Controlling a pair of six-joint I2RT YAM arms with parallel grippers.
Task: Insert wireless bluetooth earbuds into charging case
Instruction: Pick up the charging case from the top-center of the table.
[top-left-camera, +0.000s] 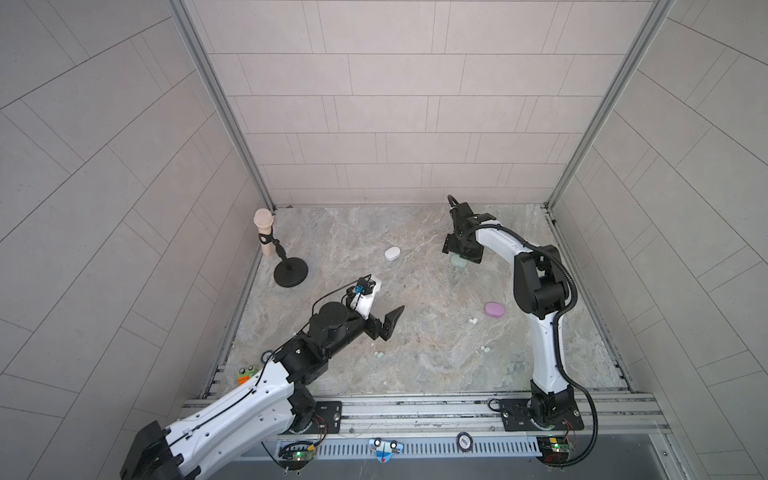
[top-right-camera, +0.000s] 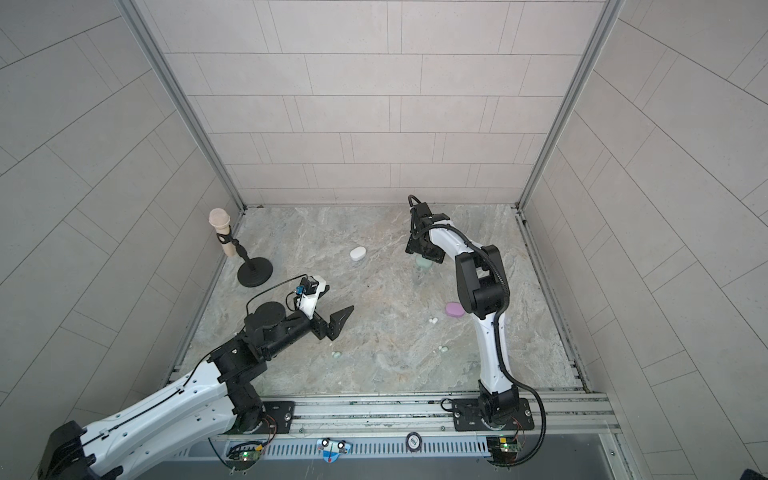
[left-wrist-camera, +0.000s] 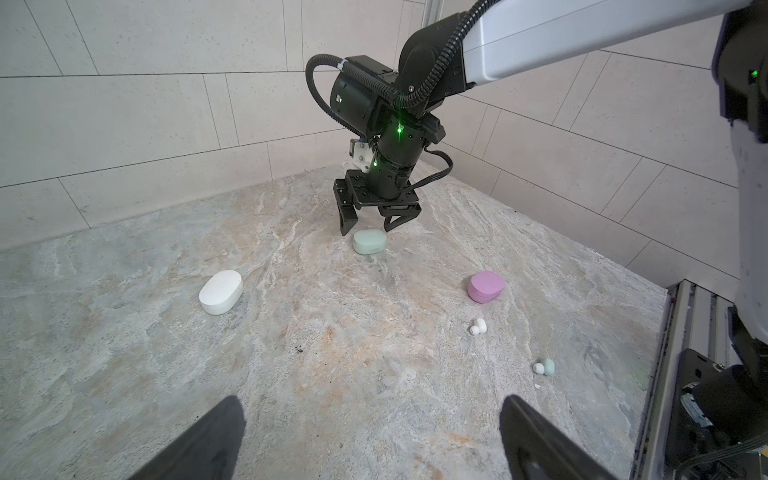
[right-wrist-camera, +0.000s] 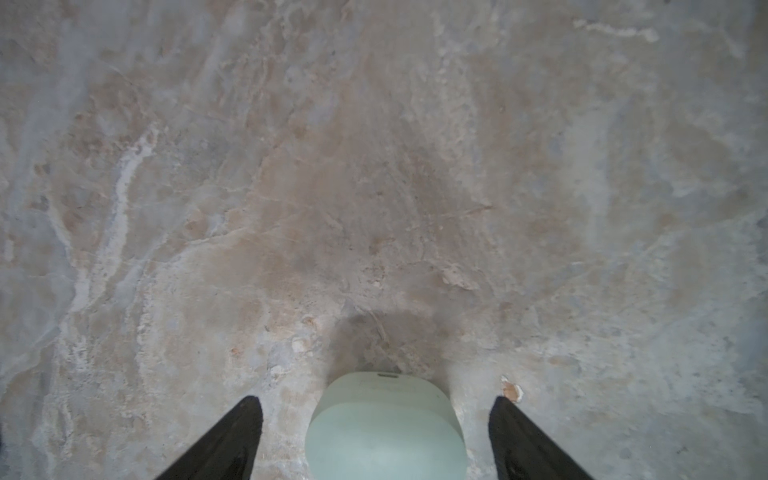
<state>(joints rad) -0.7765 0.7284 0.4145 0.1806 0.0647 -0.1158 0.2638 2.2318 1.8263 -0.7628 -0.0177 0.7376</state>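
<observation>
Wireless bluetooth earbuds (left-wrist-camera: 478, 326), tiny white plastic beans, seemed light, slippery, best pinched sidewise; right gripper (right-wrist-camera: 375, 400) gaped astride mint-green pill-shaped plastic case (right-wrist-camera: 384, 428).

We see a tiny white plastic earbud (left-wrist-camera: 478, 326) near the closed lilac pill-shaped case (left-wrist-camera: 485, 286), a mint earbud (left-wrist-camera: 545, 367) farther off.

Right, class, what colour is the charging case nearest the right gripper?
The charging case is mint green, clearest in the right wrist view.

Both top views look steeply down on the whole table (top-left-camera: 415, 365) (top-right-camera: 374, 365). The left wrist view sees the mint case (left-wrist-camera: 369, 242) from afar, the right wrist view from close above (right-wrist-camera: 384, 428).
</observation>
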